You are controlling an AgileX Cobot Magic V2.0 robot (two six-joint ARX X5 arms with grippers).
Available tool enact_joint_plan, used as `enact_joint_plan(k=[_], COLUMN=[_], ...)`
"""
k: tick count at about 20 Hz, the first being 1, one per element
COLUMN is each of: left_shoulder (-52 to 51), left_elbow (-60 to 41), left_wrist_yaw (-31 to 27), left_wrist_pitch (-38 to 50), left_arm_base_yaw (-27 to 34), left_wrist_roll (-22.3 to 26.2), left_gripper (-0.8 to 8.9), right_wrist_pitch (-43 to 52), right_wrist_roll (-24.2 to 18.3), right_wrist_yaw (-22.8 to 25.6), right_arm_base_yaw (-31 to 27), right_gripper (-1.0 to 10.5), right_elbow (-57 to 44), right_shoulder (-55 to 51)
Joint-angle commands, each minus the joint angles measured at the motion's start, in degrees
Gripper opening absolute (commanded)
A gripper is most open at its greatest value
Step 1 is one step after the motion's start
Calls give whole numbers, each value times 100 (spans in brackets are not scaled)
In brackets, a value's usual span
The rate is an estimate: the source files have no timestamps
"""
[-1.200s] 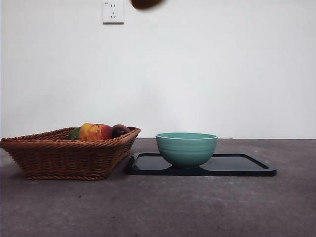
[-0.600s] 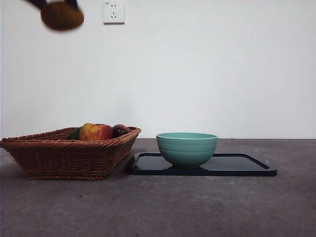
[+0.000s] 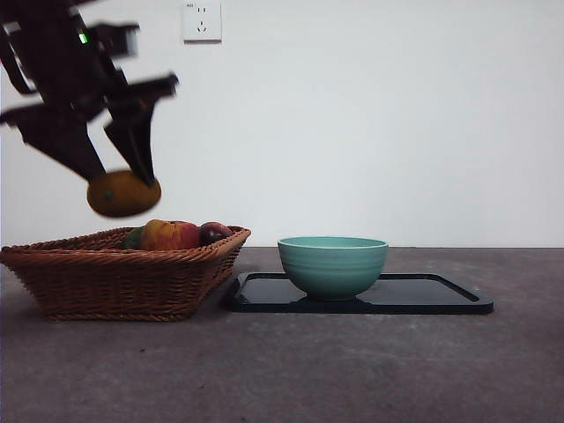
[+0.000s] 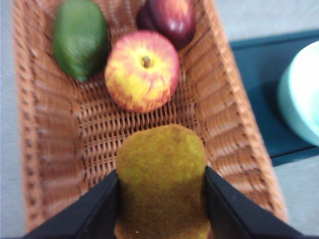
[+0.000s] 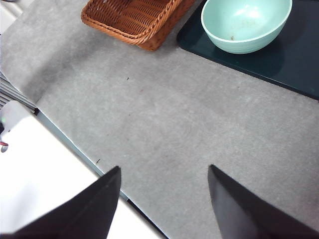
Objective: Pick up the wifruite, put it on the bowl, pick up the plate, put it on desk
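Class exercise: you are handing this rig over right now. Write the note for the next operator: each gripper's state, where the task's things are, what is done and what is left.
Left gripper: shut on the wifruite, held above the wicker basket.
Right gripper: open, waiting over bare desk, holding nothing.
Bowl: empty, standing on the black tray, beside the basket.
Apple, dark purple fruit and green fruit lie in the basket.
Done: wifruite picked up.
Left: put it in the basket, then the plate step.

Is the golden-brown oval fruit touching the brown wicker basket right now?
Apart. In the front view the golden-brown oval fruit, clamped in the left gripper, hangs above the brown wicker basket, white wall visible between them.
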Motion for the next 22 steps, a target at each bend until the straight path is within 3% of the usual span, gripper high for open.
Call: enact_joint_plan(k=[1, 11, 15, 22], left_shoulder=[387, 1134, 1134, 1128], left_elbow=[48, 48, 48, 63], left_wrist_yaw=[-17, -17, -17, -17], left_wrist_pitch=[173, 313, 315, 291], left_arm_base_yaw=[-15, -15, -15, -15], left_wrist_roll=[9, 74, 72, 70], left_gripper=[150, 163, 353, 353], right_wrist_pitch=[52, 52, 55, 55], right_wrist_roll=[-2, -2, -4, -2], right_wrist_yaw=[-11, -11, -11, -11], right_arm_base_yaw=[31, 31, 31, 31], right_gripper=[277, 277, 277, 277], right_elbow=[15, 15, 15, 15], right_shoulder=[15, 15, 15, 15])
